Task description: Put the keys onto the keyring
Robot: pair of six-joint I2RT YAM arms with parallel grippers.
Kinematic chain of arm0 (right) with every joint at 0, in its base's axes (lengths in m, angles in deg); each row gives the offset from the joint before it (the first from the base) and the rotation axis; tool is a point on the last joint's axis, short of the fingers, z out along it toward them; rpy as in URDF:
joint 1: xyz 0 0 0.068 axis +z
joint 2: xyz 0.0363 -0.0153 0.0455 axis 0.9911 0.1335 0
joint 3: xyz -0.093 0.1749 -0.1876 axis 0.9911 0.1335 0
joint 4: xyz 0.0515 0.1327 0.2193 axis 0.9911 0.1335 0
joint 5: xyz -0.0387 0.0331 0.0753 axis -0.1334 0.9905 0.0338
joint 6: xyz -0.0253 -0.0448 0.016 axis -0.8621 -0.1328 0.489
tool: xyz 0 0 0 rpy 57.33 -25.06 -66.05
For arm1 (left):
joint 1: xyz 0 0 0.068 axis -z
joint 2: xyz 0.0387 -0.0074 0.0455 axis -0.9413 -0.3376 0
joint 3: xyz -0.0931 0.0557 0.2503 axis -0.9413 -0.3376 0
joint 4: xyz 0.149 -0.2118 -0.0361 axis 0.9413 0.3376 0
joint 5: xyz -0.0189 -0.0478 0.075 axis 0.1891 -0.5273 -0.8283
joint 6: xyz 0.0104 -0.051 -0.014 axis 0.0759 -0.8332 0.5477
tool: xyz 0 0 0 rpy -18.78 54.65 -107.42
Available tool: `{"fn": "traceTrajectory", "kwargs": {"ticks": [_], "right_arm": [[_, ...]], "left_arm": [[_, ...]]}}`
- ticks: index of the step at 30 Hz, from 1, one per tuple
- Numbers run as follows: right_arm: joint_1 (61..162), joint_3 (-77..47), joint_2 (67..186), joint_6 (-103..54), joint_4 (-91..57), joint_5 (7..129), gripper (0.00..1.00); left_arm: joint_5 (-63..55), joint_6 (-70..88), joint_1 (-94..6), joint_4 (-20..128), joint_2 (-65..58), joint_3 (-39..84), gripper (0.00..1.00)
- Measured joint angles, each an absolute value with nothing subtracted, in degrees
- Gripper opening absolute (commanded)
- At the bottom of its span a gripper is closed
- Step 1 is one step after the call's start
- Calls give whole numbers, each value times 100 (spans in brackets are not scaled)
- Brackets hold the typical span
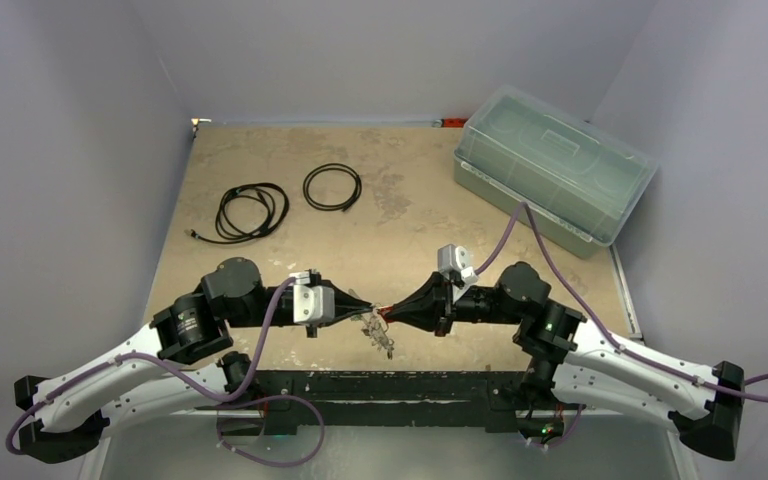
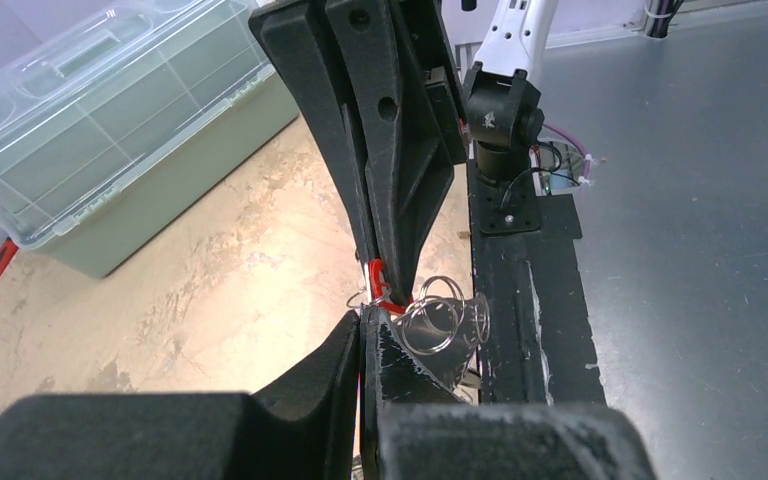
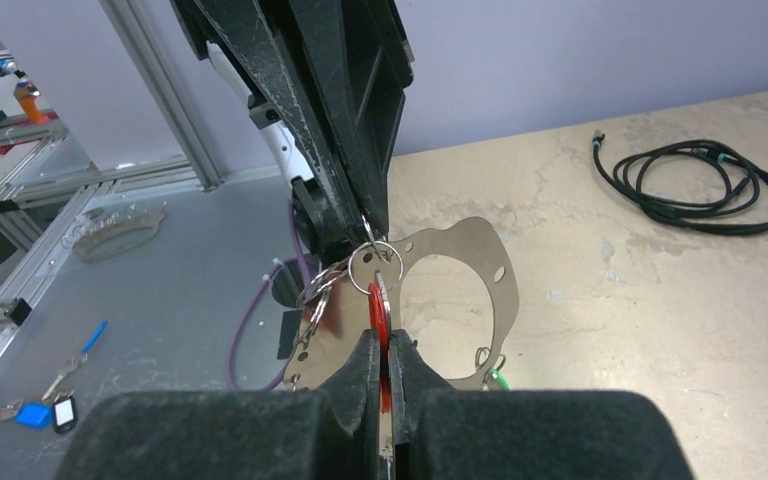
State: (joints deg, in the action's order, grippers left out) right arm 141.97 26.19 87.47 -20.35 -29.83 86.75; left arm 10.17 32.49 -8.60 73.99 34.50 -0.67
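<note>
Loose black cable [image 1: 252, 212] and black cable ring [image 1: 332, 187] well beyond left pincer [image 1: 369, 309], clear lidded box [image 1: 550, 175] well beyond right pincer [image 1: 394, 313].

Keyring [image 3: 505, 275] – shiny metal, table [image 1: 410, 230] – mottled matt

A red-headed metal key [image 3: 381, 318] is showing between matte black fingers [image 3: 355, 375]; a shiny silver metal loop [image 3: 450, 235] is gleaming beyond them, over the mottled tan desk [image 3: 640, 300].

Plain pale grey-violet walls [image 1: 380, 50] on three sides, well beyond the left gripper [image 1: 370, 309]. Worn beige table top [image 1: 400, 215] under it. Grey metal surface [image 2: 700, 200] on its near side, soft even light.
</note>
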Motion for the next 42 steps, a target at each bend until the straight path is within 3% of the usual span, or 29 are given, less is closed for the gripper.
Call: {"fn": "traceTrajectory", "kwargs": {"ticks": [9, 11, 12, 15, 18, 24, 32, 42], "right_arm": [[14236, 2621, 8927, -2032, -2974, 8677, 0], [14242, 2621, 8927, -2024, -2978, 8675, 5], [14245, 2621, 8927, -2019, -2976, 8673, 12], [14245, 2621, 8924, -2004, -2945, 8640, 48], [14245, 2619, 8909, -2037, -2819, 8478, 61], [14245, 2477, 8870, -2137, -2738, 8264, 61], [14435, 2085, 8922, -2297, -2827, 8266, 54], [14664, 1965, 9298, -2452, -2897, 8264, 35]], "left_arm": [[989, 3247, -860, 7381, 3478, -67, 0], [989, 3247, -860, 7372, 3491, -67, 0], [989, 3247, -860, 7372, 3494, -67, 0], [991, 3244, -860, 7370, 3494, -67, 0], [993, 3244, -860, 7324, 3494, -67, 0], [997, 3242, -860, 7309, 3474, -67, 0], [1000, 3201, -860, 7278, 3441, -71, 0], [1024, 3113, -860, 7152, 3395, -152, 0]]}}
